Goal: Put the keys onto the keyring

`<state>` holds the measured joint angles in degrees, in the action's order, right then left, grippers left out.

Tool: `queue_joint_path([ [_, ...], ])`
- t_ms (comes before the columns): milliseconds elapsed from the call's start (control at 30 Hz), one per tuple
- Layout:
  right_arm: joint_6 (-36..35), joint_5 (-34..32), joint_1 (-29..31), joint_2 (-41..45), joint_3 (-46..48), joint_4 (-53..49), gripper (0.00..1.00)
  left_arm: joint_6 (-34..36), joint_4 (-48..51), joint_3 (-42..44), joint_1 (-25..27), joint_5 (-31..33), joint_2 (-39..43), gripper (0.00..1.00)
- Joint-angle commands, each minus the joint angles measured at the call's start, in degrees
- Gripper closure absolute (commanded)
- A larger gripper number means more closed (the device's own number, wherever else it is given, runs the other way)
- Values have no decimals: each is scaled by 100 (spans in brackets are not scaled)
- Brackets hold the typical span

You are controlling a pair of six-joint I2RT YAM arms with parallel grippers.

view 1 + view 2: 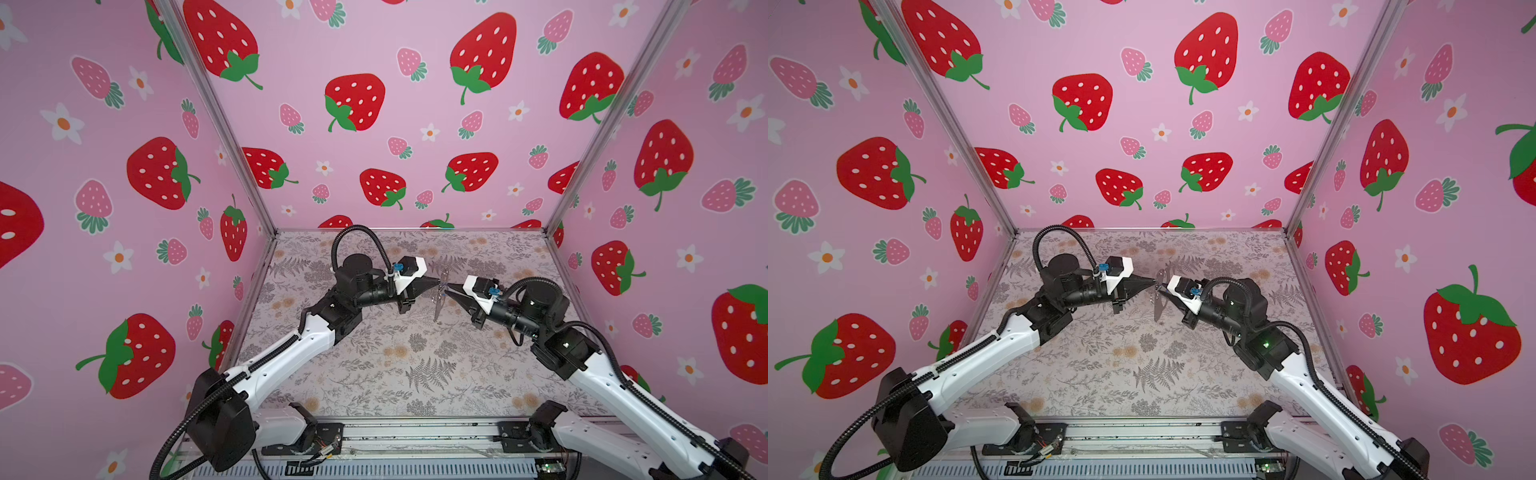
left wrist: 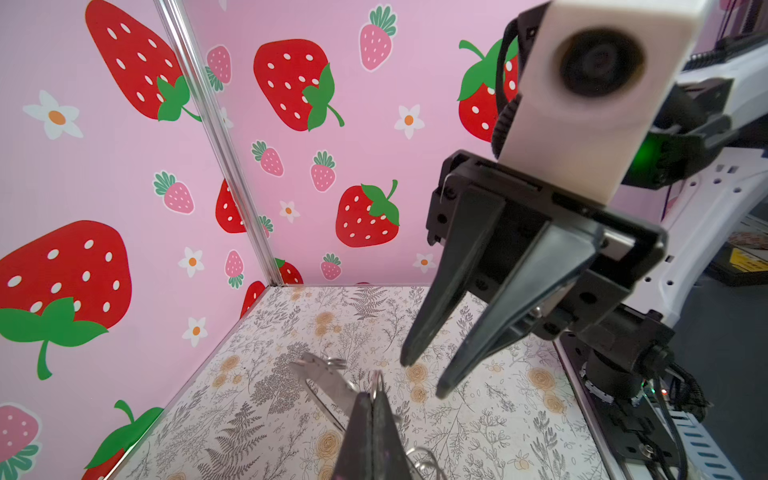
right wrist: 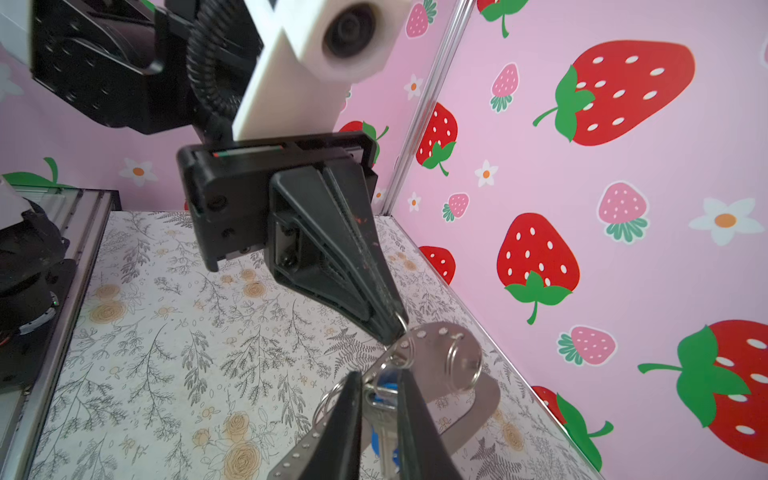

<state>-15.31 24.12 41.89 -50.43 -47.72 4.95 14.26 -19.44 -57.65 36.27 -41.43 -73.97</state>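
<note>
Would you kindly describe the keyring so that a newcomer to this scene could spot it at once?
Look above the floral table. There, dangling from the shut left end effector, is the keyring: a curved grey strap with pale dots and metal rings, unlike the small blue-tagged key beside it.

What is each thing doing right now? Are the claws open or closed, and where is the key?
left gripper: shut, pinching one ring of the keyring.
right gripper: fingers apart, gripping nothing.
keyring: in the air above the table, hanging from the left gripper.
keys: dangling under the keyring's rings, seemingly hooked on.
</note>
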Motion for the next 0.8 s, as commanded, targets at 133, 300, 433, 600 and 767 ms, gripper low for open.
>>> queue_joint_path([
  [133,353,344,-40,-133,-210,-45,81,221,-117,-54,-15,-460,111,100],
  [300,439,335,-75,-327,-229,-51,78,335,-47,-38,-15,-568,172,100],
  [433,529,308,-101,-327,-211,-10,77,397,-27,-33,-14,-655,190,100],
  [600,617,286,-161,-250,-150,54,77,439,10,-39,-18,-660,165,100],
  [767,630,235,-237,-55,-65,17,76,472,68,-69,-24,-612,164,100],
])
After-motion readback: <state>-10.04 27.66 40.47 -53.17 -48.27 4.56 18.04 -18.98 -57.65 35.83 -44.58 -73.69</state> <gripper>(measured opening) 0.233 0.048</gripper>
